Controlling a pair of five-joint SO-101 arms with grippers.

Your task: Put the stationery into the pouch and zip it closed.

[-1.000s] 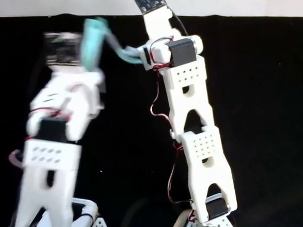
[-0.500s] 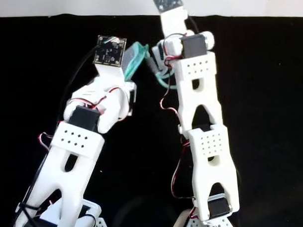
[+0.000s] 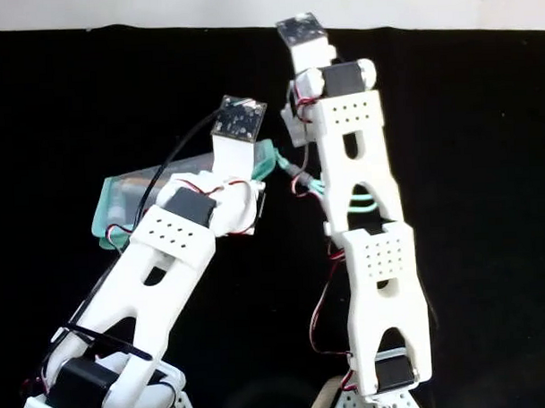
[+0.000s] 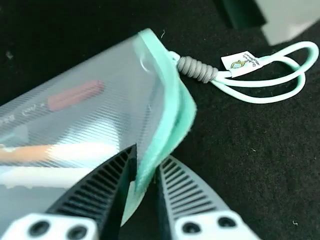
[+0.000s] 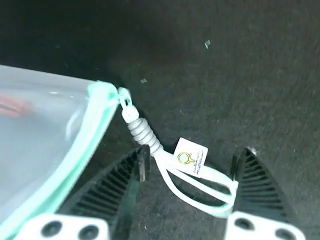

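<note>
A clear pouch (image 3: 133, 193) with a mint-green zip edge lies on the black table, its near end under the left arm. Through its wall (image 4: 75, 125) I see stationery: a red pen (image 4: 75, 95) and an orange and white one (image 4: 55, 152). My left gripper (image 4: 142, 172) is shut on the pouch's green end seam (image 4: 172, 120). The grey zip pull (image 5: 140, 132) with its mint cord loop (image 5: 200, 182) and white tag (image 5: 191, 156) lies between the fingers of my right gripper (image 5: 192, 165), which stands open over it. In the high view the loop (image 3: 362, 201) peeks out behind the right arm.
Black cloth covers the table (image 3: 468, 161), with a white wall strip along the far edge (image 3: 113, 11). Both white arms stand close together at the middle. Bare cloth lies to the right and far left.
The left arm swung right and lowered the pouch from upright in the air to lying flat on the table. The right arm shifted slightly right, its wrist staying near the pouch's zip end.
</note>
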